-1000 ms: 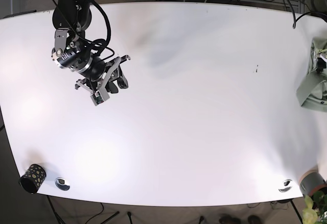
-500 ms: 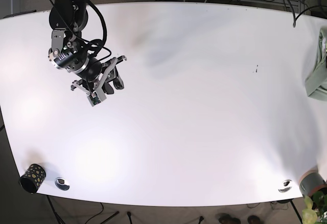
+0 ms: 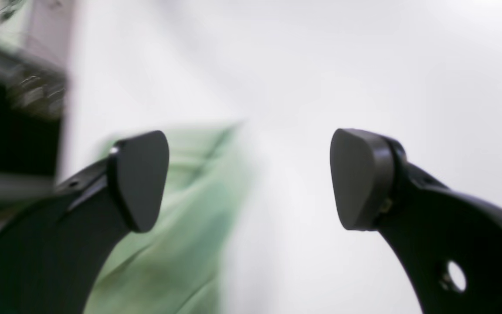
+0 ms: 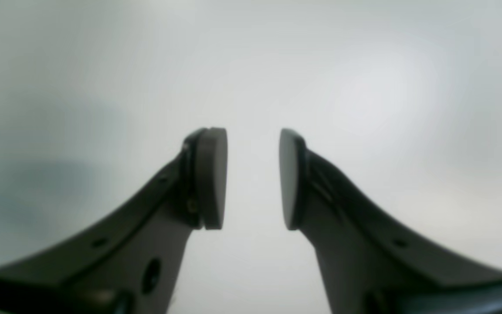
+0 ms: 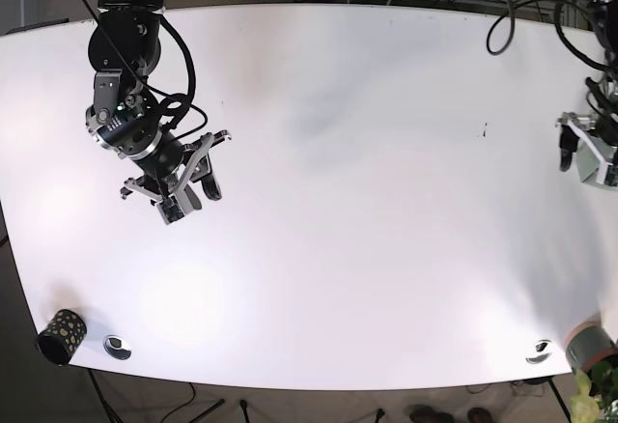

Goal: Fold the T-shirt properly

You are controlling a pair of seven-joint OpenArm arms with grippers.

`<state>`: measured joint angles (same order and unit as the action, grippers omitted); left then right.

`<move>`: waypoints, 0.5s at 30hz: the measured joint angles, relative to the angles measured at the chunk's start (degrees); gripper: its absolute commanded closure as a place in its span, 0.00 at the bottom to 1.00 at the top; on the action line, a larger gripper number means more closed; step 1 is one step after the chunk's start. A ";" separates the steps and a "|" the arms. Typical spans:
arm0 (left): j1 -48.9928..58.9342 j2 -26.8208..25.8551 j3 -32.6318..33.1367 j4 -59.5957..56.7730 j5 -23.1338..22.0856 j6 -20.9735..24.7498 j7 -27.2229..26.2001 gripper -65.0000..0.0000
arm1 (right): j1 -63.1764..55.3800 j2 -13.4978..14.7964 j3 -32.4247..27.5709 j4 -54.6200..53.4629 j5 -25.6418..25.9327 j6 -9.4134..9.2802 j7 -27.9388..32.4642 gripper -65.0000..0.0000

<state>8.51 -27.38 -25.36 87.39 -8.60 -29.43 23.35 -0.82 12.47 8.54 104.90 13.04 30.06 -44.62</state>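
Both my claws hang over the white table [image 5: 367, 211].

My right gripper [image 5: 206, 167] grips nothing, pads slightly apart. My left gripper [image 3: 251, 179] gapes wide at one side, the green T-shirt [image 3: 177, 235] bunched beside it, blurred.

No text, label, brand, number or sign can be read in any of the three views. The white counter [image 5: 338, 201] carries only a tiny dark speck toward one side (too small to make out as a character), and the small dark cup [image 5: 60, 336] at its corner bears a pattern of pale dots, not letters. Both wrist views are too blurred to show any print on the black fingers or on the green cloth [image 3: 177, 235].
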 measured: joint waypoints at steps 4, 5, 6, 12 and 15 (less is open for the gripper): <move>-1.55 5.60 6.14 0.17 2.89 4.61 -9.62 0.17 | -0.35 -2.51 0.07 -1.70 -10.45 -0.02 11.93 0.71; -1.55 6.54 7.26 -0.04 3.67 5.90 -11.80 0.17 | -0.52 -2.99 0.11 -2.73 -13.05 -0.02 14.45 0.71; -1.46 7.67 8.72 -0.52 4.87 7.93 -15.10 0.17 | -0.68 -3.34 0.13 -4.22 -16.28 0.35 18.60 0.71; 0.92 14.45 16.26 -2.54 9.44 14.25 -26.34 0.17 | -4.90 -5.27 4.09 -10.12 -23.34 0.85 35.67 0.71; 3.89 17.55 17.05 -0.94 10.51 16.04 -26.71 0.17 | -6.99 -5.97 7.67 -10.29 -24.09 -0.04 36.41 0.71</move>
<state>12.40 -9.82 -8.32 86.46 1.91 -13.39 -3.36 -7.81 6.50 16.21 94.61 -11.05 30.02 -8.21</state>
